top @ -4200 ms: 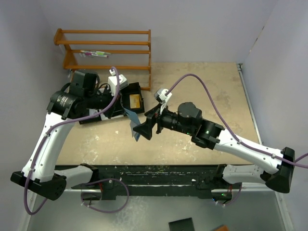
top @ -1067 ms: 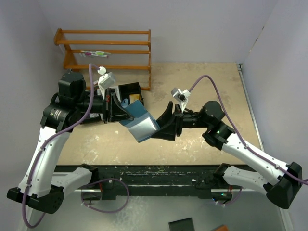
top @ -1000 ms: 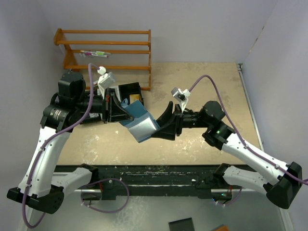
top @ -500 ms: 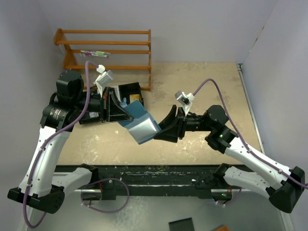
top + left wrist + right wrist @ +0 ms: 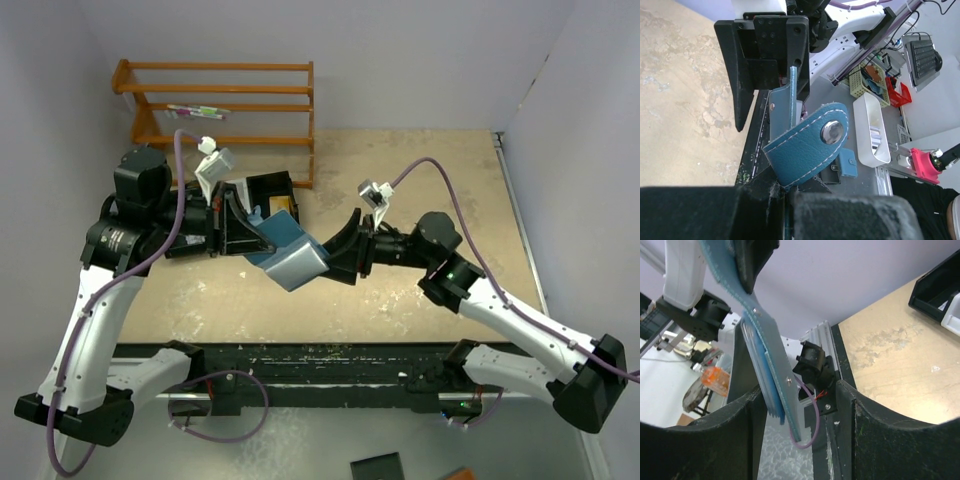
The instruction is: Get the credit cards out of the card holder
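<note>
**A:** Where is the card holder (image 5: 292,258)?

**B:** In the air above the table (image 5: 420,180), between the two arms. The left gripper (image 5: 243,228) is clamped tight on its far-left end. The rest sticks out toward the right arm, with the snap strap hanging loose.

**A:** Why is it held up like that?

**B:** My guess is that it gives the other arm a free edge to work on. Lying flat on the table, the pockets would be hard to get into.

**A:** And the right gripper (image 5: 340,252)?

**B:** Its jaws are about half open and straddle the holder's free end, one finger on each side. It grips nothing. The right wrist view shows the blue edge hanging between the fingers, nearer one of them.

**A:** Can you see the credit cards?

**B:** Not in the pockets; the layers are edge-on and I cannot tell them apart. A gold-tan card (image 5: 284,208), probably one of them, lies in the black tray (image 5: 262,188) just beyond the left gripper.

**A:** Is anything in the way?

**B:** The tray sits close behind the left wrist. A wooden rack (image 5: 215,90) stands at the far left, well apart. The real crowding is the two grippers, nearly nose to nose.
</note>
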Tool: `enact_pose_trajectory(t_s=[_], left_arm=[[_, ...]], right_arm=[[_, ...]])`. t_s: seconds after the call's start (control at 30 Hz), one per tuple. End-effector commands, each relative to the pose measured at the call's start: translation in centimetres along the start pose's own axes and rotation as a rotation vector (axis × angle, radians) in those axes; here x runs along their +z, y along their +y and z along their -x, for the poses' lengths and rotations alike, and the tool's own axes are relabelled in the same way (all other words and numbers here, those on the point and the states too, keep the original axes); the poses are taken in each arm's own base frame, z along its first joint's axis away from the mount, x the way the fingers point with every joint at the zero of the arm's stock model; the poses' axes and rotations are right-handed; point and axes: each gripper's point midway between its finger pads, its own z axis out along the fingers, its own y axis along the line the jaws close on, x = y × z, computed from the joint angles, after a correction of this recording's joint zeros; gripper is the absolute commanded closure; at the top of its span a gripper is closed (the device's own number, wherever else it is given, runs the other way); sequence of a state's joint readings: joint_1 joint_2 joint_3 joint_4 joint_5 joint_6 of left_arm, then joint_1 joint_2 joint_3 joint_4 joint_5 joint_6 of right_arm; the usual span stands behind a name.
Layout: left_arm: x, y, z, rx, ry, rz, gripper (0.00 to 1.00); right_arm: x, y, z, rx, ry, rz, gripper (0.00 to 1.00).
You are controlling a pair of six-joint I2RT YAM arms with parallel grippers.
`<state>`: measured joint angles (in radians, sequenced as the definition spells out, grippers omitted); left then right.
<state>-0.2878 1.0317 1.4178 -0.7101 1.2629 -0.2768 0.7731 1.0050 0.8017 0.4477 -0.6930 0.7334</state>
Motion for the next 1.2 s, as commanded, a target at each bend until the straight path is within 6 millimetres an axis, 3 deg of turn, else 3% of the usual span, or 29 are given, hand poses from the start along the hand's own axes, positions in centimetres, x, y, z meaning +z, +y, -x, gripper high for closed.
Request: enact_pose_trajectory(t_s=[0.0, 0.13, 0.27, 0.37, 0.47, 0.6, 0.7, 0.77, 0.83, 0.9, 0.97, 1.0, 1.07, 1.17], left_arm=[[-0.4, -0.6, 0.2, 0.086, -0.01, 0.007, 1.0], [-0.5, 0.5, -0.4, 0.095, -0.003, 0.061, 1.0], [-0.6, 1.7, -0.8, 0.118, 0.005, 0.115, 0.96], [-0.7, 2.4, -0.8, 0.137, 0.0, 0.156, 0.85], [-0.7, 3.3, -1.1, 0.151, 0.002, 0.183, 0.75], [-0.6, 4.1, -1.7, 0.142, 0.02, 0.187, 0.78], [-0.6, 3.9, -1.8, 0.137, 0.023, 0.177, 0.86], [-0.6, 3.7, -1.8, 0.143, 0.02, 0.175, 0.89], [-0.7, 3.7, -1.9, 0.147, 0.019, 0.18, 0.89], [-0.7, 3.7, -2.0, 0.145, 0.027, 0.178, 0.76], [-0.9, 3.7, -1.9, 0.17, 0.036, 0.188, 0.39], [-1.0, 3.6, -1.6, 0.191, 0.038, 0.203, 0.25], [-1.5, 3.6, -0.8, 0.257, 0.035, 0.246, 0.13], [-1.9, 3.3, -0.9, 0.336, 0.047, 0.254, 0.07]], right_arm=[[0.8, 1.2, 4.5, -0.033, -0.13, -0.004, 0.4], [1.5, 1.9, 5.9, -0.024, -0.174, 0.032, 0.41], [2.2, 1.4, 5.8, 0.023, -0.158, 0.029, 0.52], [2.9, 0.2, 4.9, 0.063, -0.118, -0.022, 0.62], [3.9, 0.0, 4.6, 0.088, -0.116, -0.061, 0.63], [5.5, 0.8, 3.7, 0.082, -0.102, -0.067, 0.57], [6.1, 1.4, 4.4, 0.086, -0.11, -0.051, 0.73], [6.1, 0.6, 4.3, 0.101, -0.115, -0.087, 1.0], [5.9, -0.2, 3.8, 0.122, -0.106, -0.129, 1.0], [5.7, -0.6, 3.4, 0.133, -0.098, -0.148, 1.0], [5.4, -0.8, 3.0, 0.135, -0.082, -0.166, 1.0], [5.3, -0.9, 3.0, 0.129, -0.078, -0.179, 1.0], [4.9, -1.3, 2.5, 0.11, -0.053, -0.205, 1.0], [4.6, -0.8, 2.0, 0.083, -0.013, -0.188, 1.0]])
